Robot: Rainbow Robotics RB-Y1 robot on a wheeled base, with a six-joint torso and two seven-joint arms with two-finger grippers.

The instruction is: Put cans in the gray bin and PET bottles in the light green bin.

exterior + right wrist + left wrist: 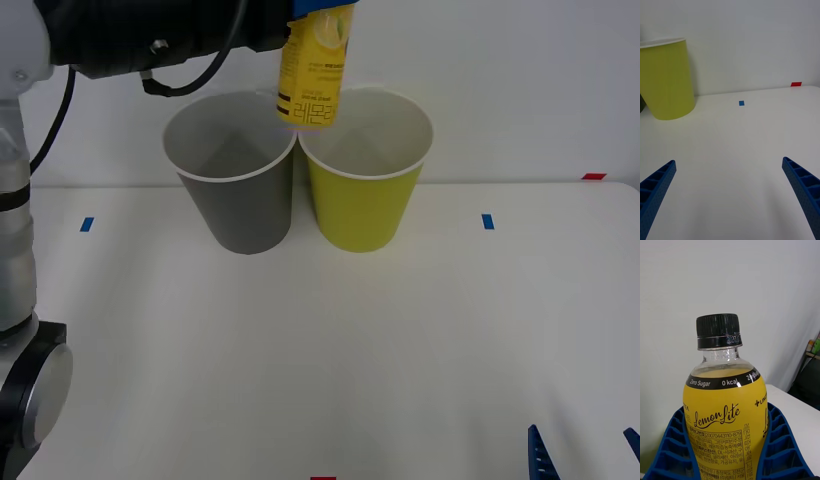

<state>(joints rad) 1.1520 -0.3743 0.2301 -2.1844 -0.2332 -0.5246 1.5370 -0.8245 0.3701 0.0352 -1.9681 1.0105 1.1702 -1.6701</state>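
the left claw (322, 12) is clamped on the pet bottle (313, 70), its blue ribbed fingers (673, 442) pressed against both sides of the yellow label; in the front view only the lower part of that claw shows at the frame's top edge. the bottle hangs in the air above the bins, its bottom end over the spot where the two white rims meet, just to the light green bin's (365, 205) side of the gray bin (240, 210). the two bins stand touching side by side at the back of the worktop (320, 350).

the risk here is the drop point: released from this spot, the bottle could strike the shared rims, bounce, or tip into the gray bin, so it likely needs to shift further over the light green opening first.

the right claw (728, 197) waits low over the near right of the worktop, fingers spread wide and holding nothing.

the bottle's cap end is cut off in the front view, and how deep the bins are inside is hard to make out.
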